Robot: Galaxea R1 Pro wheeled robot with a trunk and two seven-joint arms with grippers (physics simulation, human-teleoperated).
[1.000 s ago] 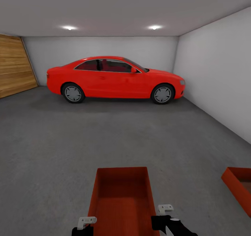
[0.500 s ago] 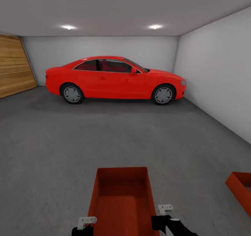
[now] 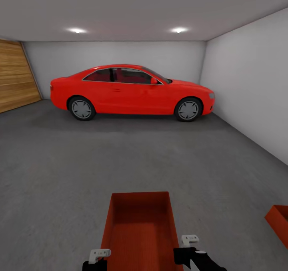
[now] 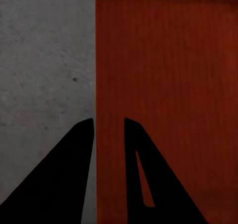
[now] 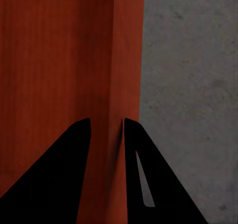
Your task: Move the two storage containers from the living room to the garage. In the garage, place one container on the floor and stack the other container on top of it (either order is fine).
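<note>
In the garage, one orange-red storage container (image 3: 140, 231) hangs low in front of me over the grey concrete floor (image 3: 120, 159). My left gripper (image 3: 98, 258) is shut on its left wall and my right gripper (image 3: 188, 248) on its right wall. The left wrist view has that gripper (image 4: 109, 122) straddling the thin wall, with the ribbed container bottom (image 4: 168, 60) on one side and floor (image 4: 44, 60) on the other. My right gripper (image 5: 106, 121) pinches the opposite container wall (image 5: 128, 60) in the same way. The second storage container (image 3: 280, 223) rests on the floor at the right edge of the head view.
A red car (image 3: 132, 91) is parked across the far end of the garage. A wooden door (image 3: 16, 79) stands at the left and a pale wall (image 3: 248, 83) runs along the right. Open concrete lies between me and the car.
The head view has shifted, so the container on the floor has slid further off the right edge and the car looks slightly wider. The held container and both grippers keep their place.
</note>
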